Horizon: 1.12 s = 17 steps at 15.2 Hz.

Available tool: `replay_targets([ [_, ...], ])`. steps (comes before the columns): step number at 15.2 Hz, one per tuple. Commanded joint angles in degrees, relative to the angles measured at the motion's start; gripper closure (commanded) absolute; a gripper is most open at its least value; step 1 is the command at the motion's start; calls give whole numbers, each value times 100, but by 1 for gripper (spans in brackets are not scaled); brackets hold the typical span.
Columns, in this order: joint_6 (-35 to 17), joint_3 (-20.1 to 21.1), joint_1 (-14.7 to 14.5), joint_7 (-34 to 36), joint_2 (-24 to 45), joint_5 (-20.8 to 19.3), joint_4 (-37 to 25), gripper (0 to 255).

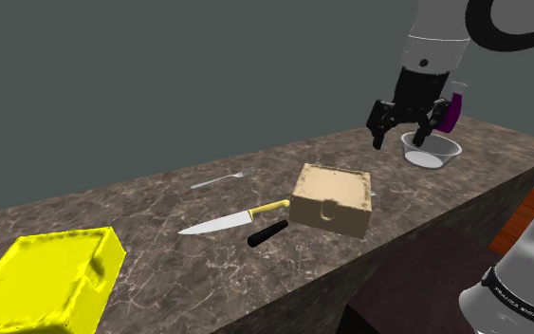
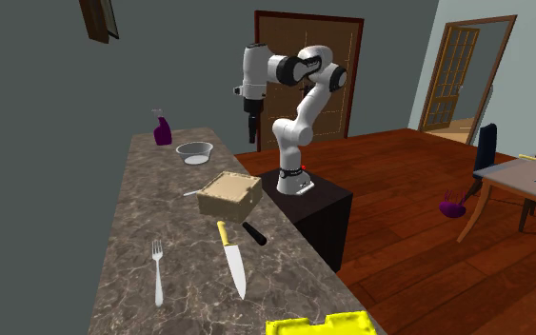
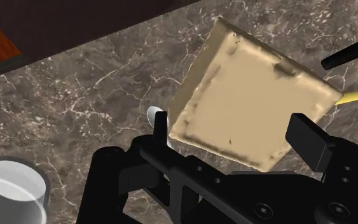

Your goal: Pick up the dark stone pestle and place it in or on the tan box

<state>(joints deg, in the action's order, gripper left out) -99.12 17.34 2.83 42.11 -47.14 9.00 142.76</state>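
Presently poised with gripper (image 1: 402, 139) jaws spread and empty; best to swing past the tan box (image 1: 331, 199) to the dark pestle (image 1: 267, 232) lying at its eight o'clock in the shoulder view, straddling the shaft crosswise.

Wrist view: the dark pestle (image 3: 349, 53) and a yellow-handled knife (image 3: 355, 97) run off the edge beyond the tan box (image 3: 250, 102); a clear bowl (image 3: 12, 188) is also cropped. Shoulder view: the gripper (image 1: 399, 140) hides part of a purple bottle (image 1: 452, 112); a yellow container (image 1: 61, 239) is cropped.
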Motion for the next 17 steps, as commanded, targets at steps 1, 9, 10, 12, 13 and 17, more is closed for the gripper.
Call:
replay_targets([
  [1,-160,340,48,609,123,224,50,0],
  [9,-1105,1789,498,2901,1296,804,-191,0],
  [10,-1234,1981,594,3195,1493,824,-265,0],
  [12,-1495,2374,812,3803,1924,808,-440,0],
  [13,-1626,2575,934,4120,2158,767,-539,0],
  [17,-2145,3430,1523,5530,3256,294,-1009,0],
])
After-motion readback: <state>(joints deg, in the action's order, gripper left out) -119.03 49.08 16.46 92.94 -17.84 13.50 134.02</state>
